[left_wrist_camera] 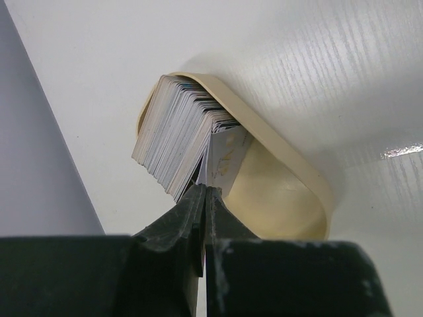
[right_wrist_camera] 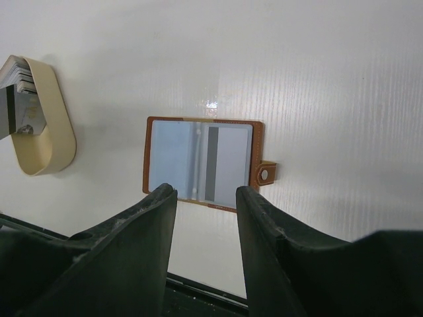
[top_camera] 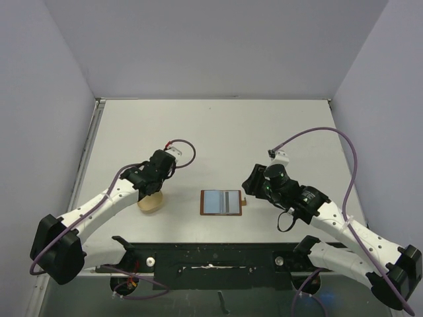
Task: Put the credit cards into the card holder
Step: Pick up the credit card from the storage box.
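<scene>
The credit cards (left_wrist_camera: pixel 177 139), thin pale grey and light blue rectangles, stand on edge as a thick stack in a tan, rounded plastic dish (left_wrist_camera: pixel 291 198) on the white counter (top_camera: pixel 218 132). We see the left end effector (left_wrist_camera: pixel 203 191) with its fingers pressed tight together right at the lower edge of that stack. The end card leans away from the others towards the fingertips. It appears to be pinched between them, though the wrist view is too close and too dark at the tips for us to be sure.

The card holder (top_camera: pixel 222 202), a small brown leather folding wallet, lies open and flat on the counter between the two arms. It is apart from the dish, with its pale blue inside and dark centre stripe facing up and its snap tab pointing towards the right arm. The right end effector (right_wrist_camera: pixel 206 191) hovers well above the counter, off the wallet's far right corner, with its fingers well apart and nothing between them.

We judge the task to be at its very start. The stack looks full, and no card lies on the counter or sticks out of the wallet's pockets. What is left is nearly everything: lifting this first card out of the dish, carrying it across and sliding it into a pocket, then doing the same for the others.
</scene>
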